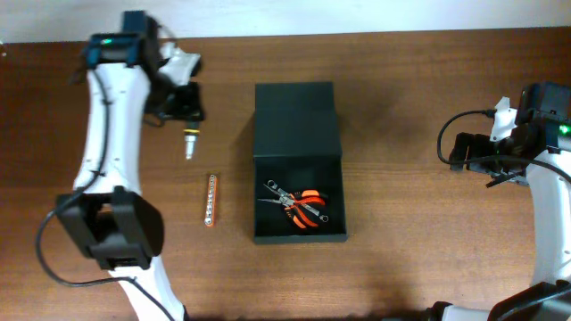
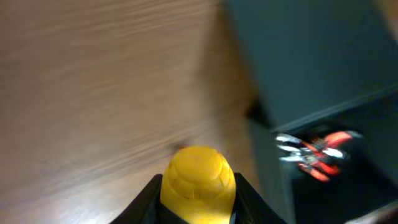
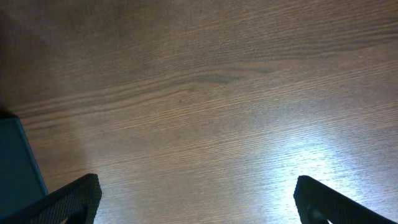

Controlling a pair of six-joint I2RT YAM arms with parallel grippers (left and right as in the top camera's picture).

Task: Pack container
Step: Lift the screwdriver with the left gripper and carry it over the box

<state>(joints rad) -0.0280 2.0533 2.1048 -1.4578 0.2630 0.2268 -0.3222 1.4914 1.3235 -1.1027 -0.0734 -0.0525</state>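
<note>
Container (image 1: 297,116) is sitting open, orange pliers (image 1: 303,207) inside. Left gripper (image 2: 198,206) is pinching a yellow-handled tool (image 2: 198,180); right gripper (image 3: 196,199) is hanging spread.

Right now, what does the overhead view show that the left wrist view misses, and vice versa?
Overhead only: the orange strip lying on the table beside the container, plus both arms. Left wrist only: a close look at the yellow tool clamped in the left end effector. Both: the open container with red pliers inside.
</note>
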